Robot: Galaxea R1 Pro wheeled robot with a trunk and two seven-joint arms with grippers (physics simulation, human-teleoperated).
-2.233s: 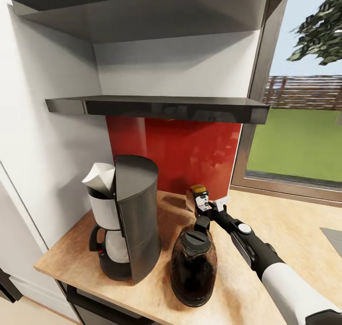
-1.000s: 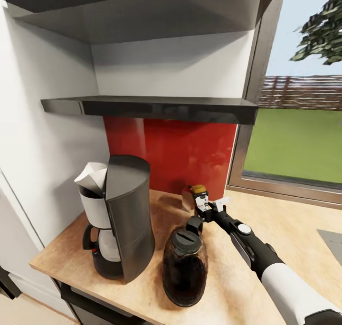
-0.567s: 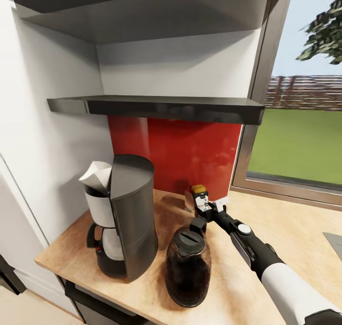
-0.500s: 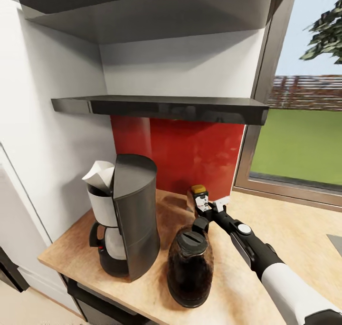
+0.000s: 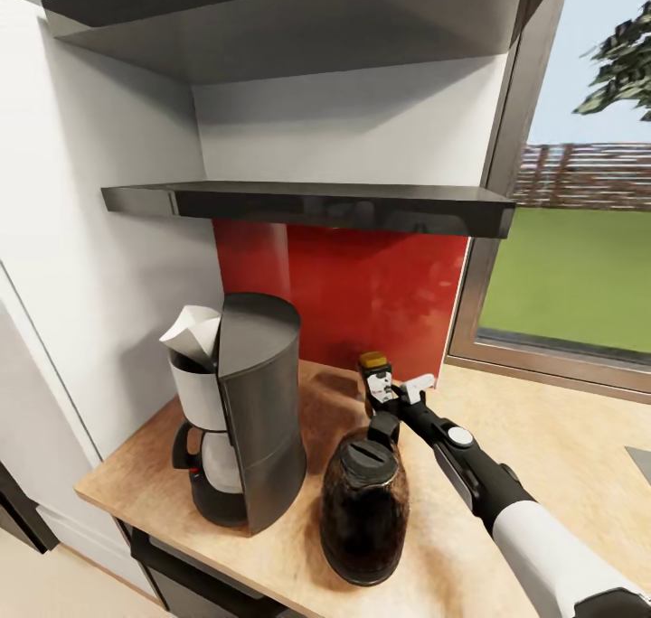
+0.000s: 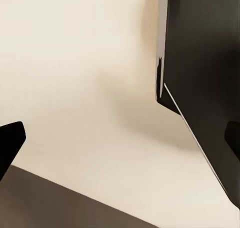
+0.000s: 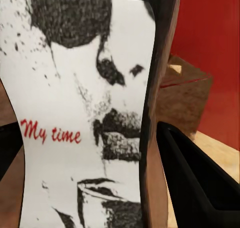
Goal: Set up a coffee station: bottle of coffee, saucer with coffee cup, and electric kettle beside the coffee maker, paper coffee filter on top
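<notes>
From the left in our head view: one coffee maker (image 5: 249,410) on the wooden countertop (image 5: 561,437), w/ one white paper filter (image 5: 193,333) poking out of its top. Just right of it stands one dark glass electric kettle (image 5: 364,510), black lid on, near the counter's front edge. Behind the kettle, close to the red backsplash (image 5: 362,293), one bottle of coffee (image 5: 378,385) sits upright on the counter, yellow cap on top. Our right gripper (image 5: 391,394) is at the bottle, jaws closed narrow around its labelled body; the kettle's handle sits just below the gripper, crowding that side. Right wrist cam: label (image 7: 85,113) reads "My time", dark fingers (image 7: 195,178) either side. Two empty dark shelves (image 5: 307,204) overhead. Left wrist cam: pale surface beside a dark panel (image 6: 205,78); left jaws, we can't tell
</notes>
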